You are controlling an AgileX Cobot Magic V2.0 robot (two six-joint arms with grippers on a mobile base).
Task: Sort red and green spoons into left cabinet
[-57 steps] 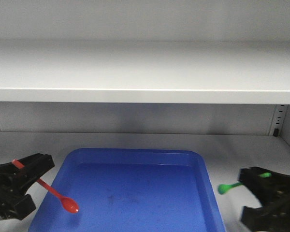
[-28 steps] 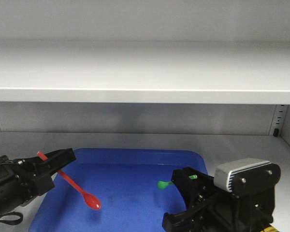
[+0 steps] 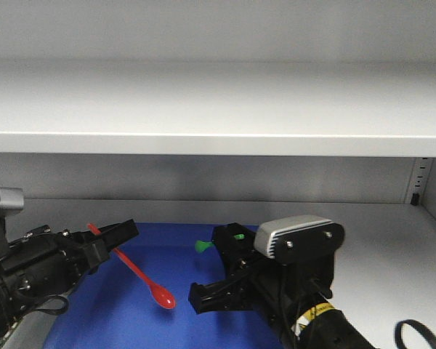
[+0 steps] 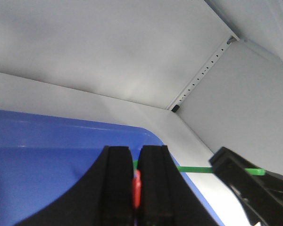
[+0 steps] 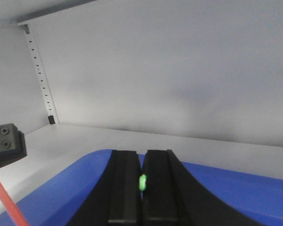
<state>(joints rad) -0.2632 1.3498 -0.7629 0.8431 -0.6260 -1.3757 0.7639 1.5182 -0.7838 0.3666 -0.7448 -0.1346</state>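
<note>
Left claw (image 3: 127, 231) gripping red spoon (image 3: 134, 273), right claw (image 3: 229, 236) seemingly pinching green spoon (image 3: 203, 246), over blue tray (image 3: 152, 327)

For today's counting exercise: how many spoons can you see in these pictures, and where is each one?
2. The red spoon is clamped in the left gripper, bowl hanging over the blue tray. The green spoon is clamped in the right gripper, also above the tray. None seems hidden.

You have open room between the wide grey-white upper shelf (image 3: 218, 109) and the flat blue plastic tray (image 3: 203, 291); both black arms crowd its middle.
</note>
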